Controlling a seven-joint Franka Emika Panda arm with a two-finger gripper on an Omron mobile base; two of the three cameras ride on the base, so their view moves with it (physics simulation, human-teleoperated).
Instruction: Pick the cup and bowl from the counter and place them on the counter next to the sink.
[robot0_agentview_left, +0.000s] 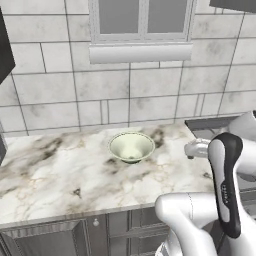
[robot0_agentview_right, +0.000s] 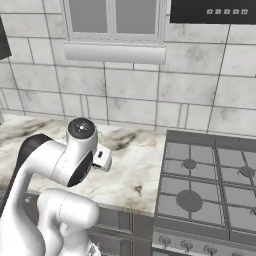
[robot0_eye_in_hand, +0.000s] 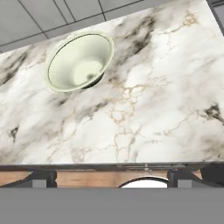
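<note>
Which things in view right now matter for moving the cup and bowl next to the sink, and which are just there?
For the job:
- bowl, upright on the counter
- tool, open, holding nothing

Just there:
- stove
- window
- tiled wall

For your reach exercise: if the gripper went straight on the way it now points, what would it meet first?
Probably bare counter; the open gripper looks down on it, with the bowl off to one side.
</note>
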